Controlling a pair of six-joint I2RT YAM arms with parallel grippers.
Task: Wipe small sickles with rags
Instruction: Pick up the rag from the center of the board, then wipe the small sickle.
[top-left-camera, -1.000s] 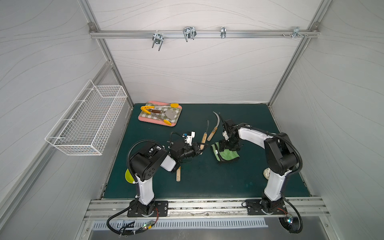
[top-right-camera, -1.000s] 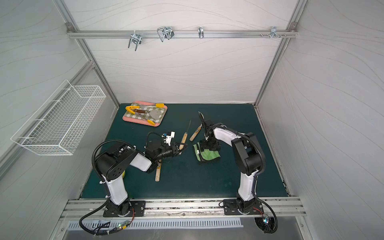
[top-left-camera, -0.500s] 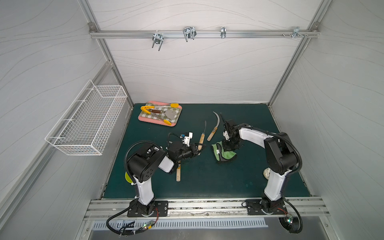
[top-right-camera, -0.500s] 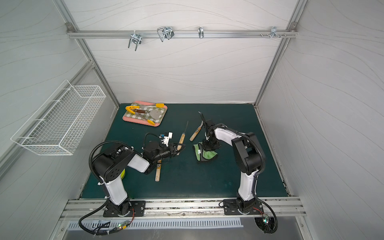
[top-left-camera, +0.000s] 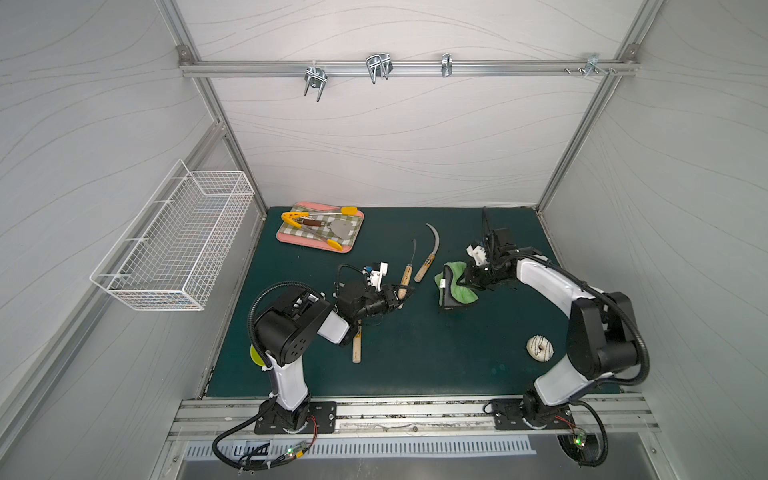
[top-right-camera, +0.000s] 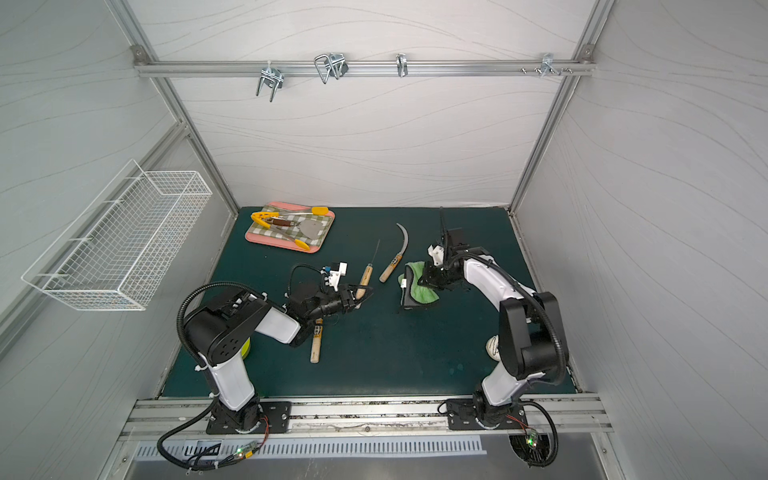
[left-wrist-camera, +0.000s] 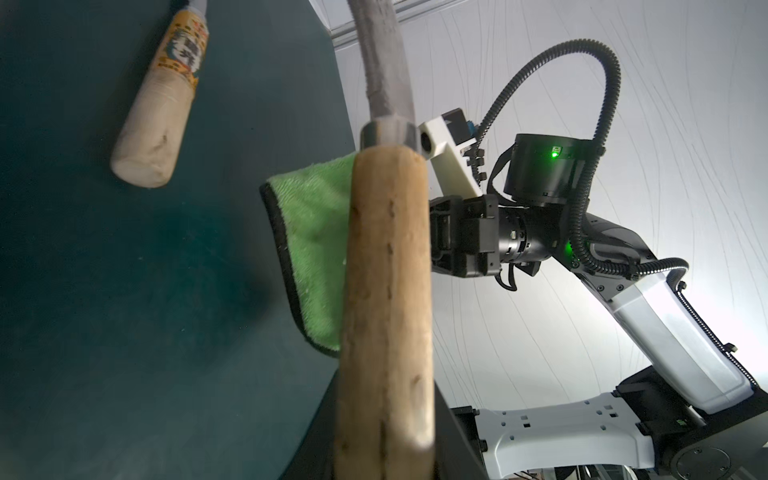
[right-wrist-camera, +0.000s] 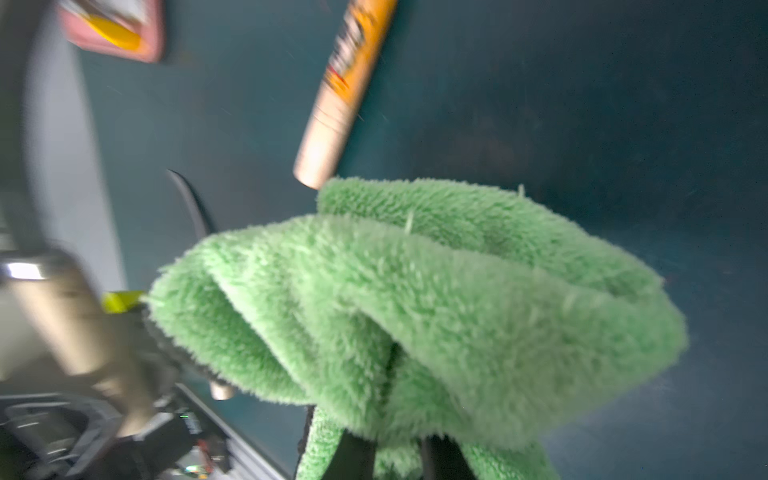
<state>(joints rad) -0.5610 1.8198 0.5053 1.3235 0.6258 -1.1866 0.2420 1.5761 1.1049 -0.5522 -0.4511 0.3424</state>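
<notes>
Right wrist view: right fingers (right-wrist-camera: 357, 461) have closed on the rag (right-wrist-camera: 415, 299)

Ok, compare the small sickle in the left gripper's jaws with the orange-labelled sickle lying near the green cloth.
The held wooden-handled sickle is clamped by the left gripper; the orange-labelled sickle lies free on the dark green mat. In both top views the held sickle's blade shows as a thin dark line, the labelled sickle's as a broad grey curve. Both have light wooden handles and curved metal blades.
</notes>
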